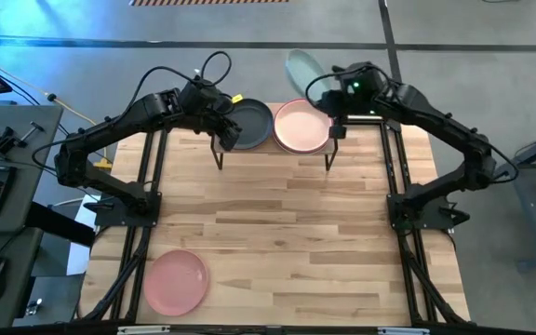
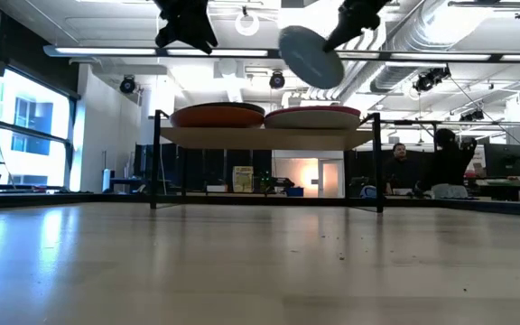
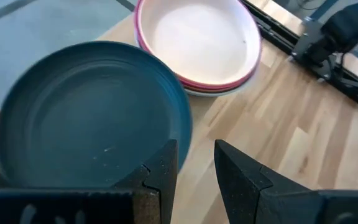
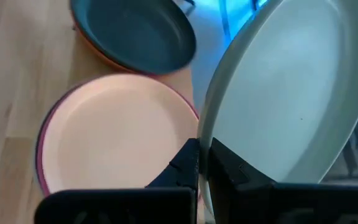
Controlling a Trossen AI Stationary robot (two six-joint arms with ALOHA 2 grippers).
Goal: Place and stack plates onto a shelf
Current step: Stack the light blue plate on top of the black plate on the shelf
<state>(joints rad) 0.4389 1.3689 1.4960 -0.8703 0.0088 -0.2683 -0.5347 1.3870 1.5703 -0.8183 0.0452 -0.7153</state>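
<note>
The shelf (image 1: 273, 156) stands at the table's far edge and bears two stacks. The dark grey plate (image 1: 252, 124) tops a terracotta one (image 2: 217, 115) on its left half. A cream plate (image 1: 301, 126) lies over a magenta-rimmed one on its right half. A pink plate (image 1: 175, 279) lies flat near the table's near left corner. My left gripper (image 3: 196, 165) hovers open above the dark grey plate's (image 3: 92, 112) rim, well above the shelf (image 2: 264, 137) in the low view. My right gripper (image 4: 204, 165) is shut on a pale grey-green plate (image 1: 303, 67), high beyond the shelf's far right. My right gripper pinches the pale grey-green plate by its rim (image 4: 209, 124), one finger on each face. The plate (image 2: 310, 56) is lifted clear and tilted steeply, above the cream stack (image 2: 312, 117).
Both arms' bases stand at the table's left and right sides, with black frame rails (image 1: 403, 186) along them. The wide wooden tabletop (image 1: 277, 242) lies between the shelf and the near edge. People stand in the room behind (image 2: 445, 162).
</note>
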